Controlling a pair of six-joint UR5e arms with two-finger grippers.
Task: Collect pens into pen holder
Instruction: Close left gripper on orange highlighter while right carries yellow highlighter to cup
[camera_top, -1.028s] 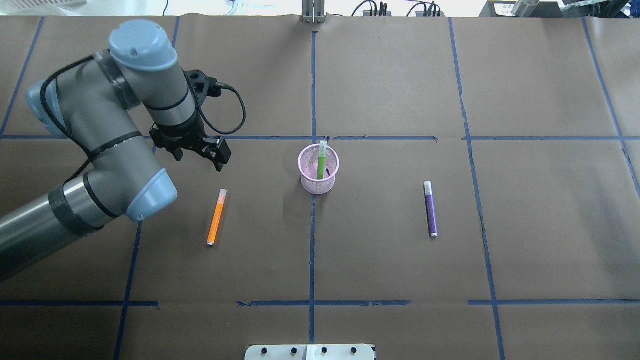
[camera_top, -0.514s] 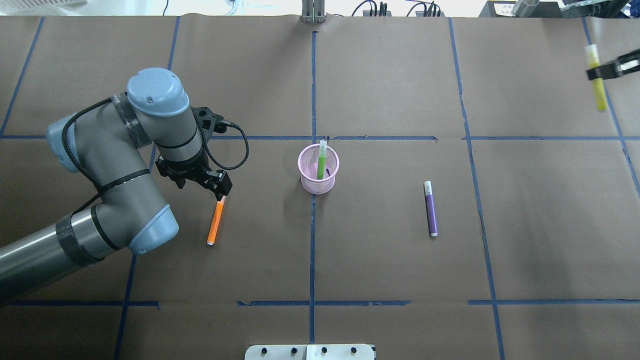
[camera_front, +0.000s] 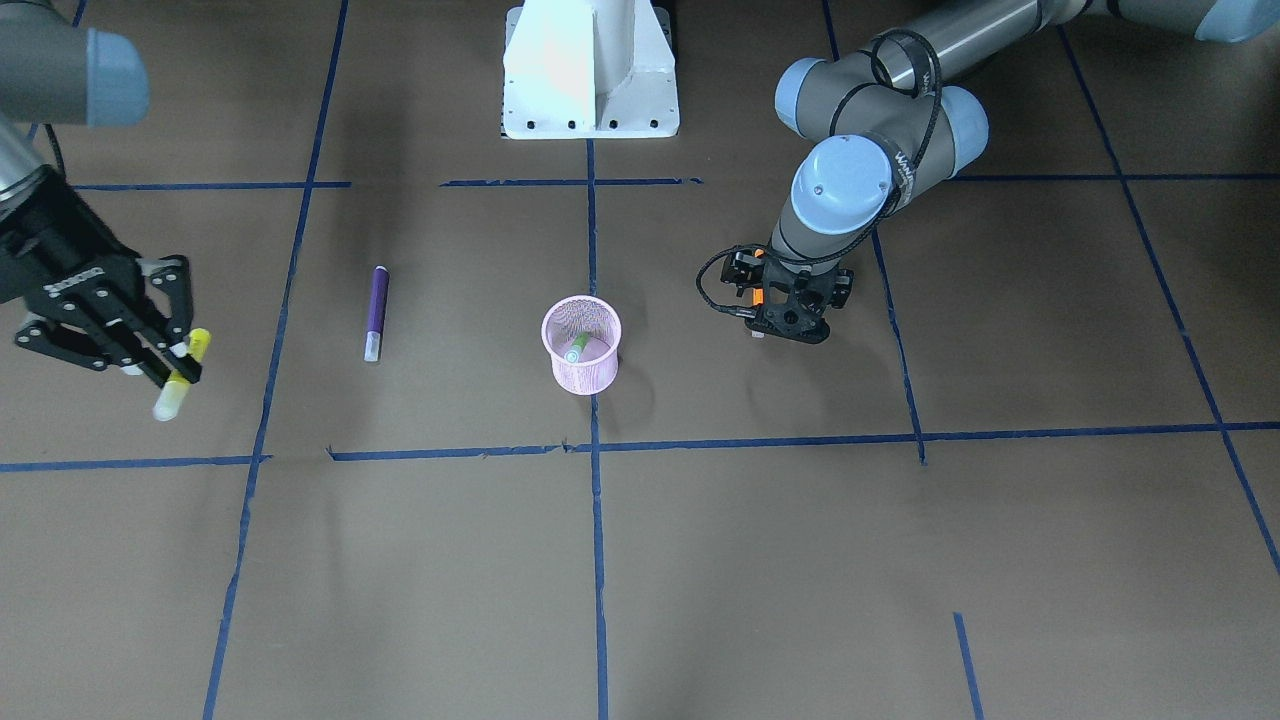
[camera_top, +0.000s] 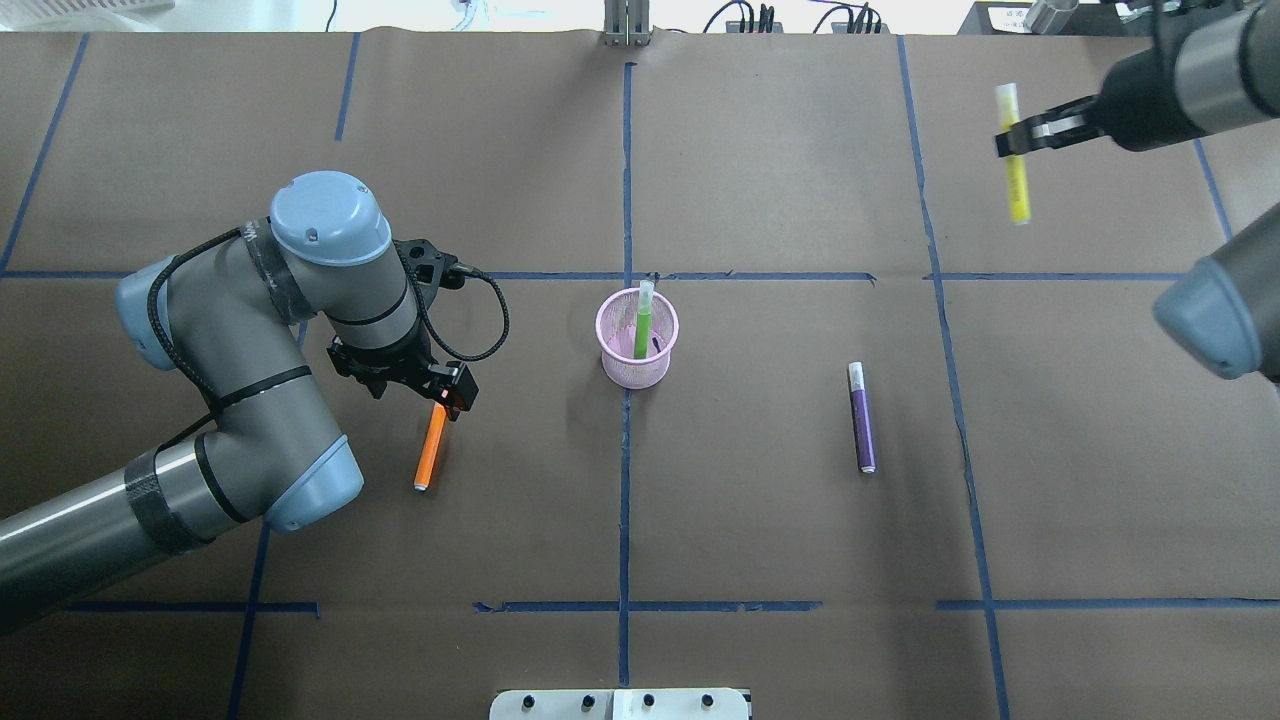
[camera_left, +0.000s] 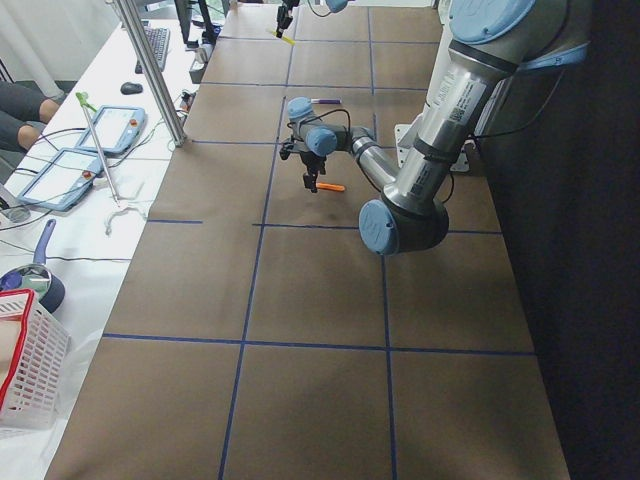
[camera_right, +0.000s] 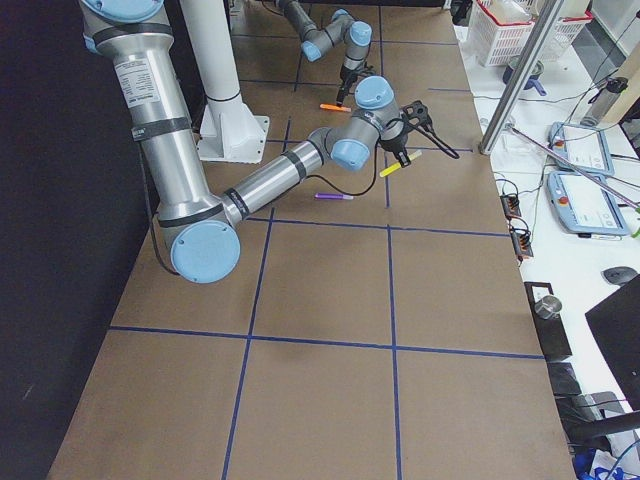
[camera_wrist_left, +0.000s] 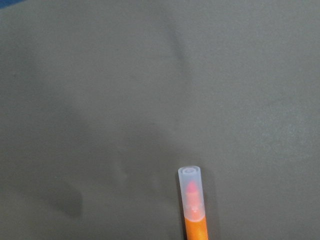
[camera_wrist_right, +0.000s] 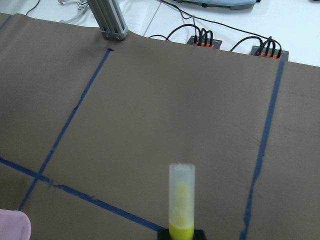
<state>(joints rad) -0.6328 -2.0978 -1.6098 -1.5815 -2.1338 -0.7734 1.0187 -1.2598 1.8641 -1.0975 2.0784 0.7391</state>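
A: What's close?
B: Orange pen (camera_top: 431, 450) and purple pen (camera_top: 862, 425), flat on the surface (camera_top: 700, 520). Left end effector (camera_top: 447, 392) over orange's cap, grip I cannot tell
A: Farther?
B: Green pen (camera_top: 641, 330) in the pink pen holder (camera_top: 625, 375). Right end effector (camera_top: 1012, 140) squeezes a yellow pen (camera_top: 1016, 190)

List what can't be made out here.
Overhead: the left gripper covers the orange pen's cap end; gripped or not, unclear.
Left wrist view: only that pen's cap shows, no fingers.
Right wrist view: the bottom edge cuts off the yellow pen and the right gripper holding it.
Overhead: dark speck in the holder beside the green pen, too small to identify.
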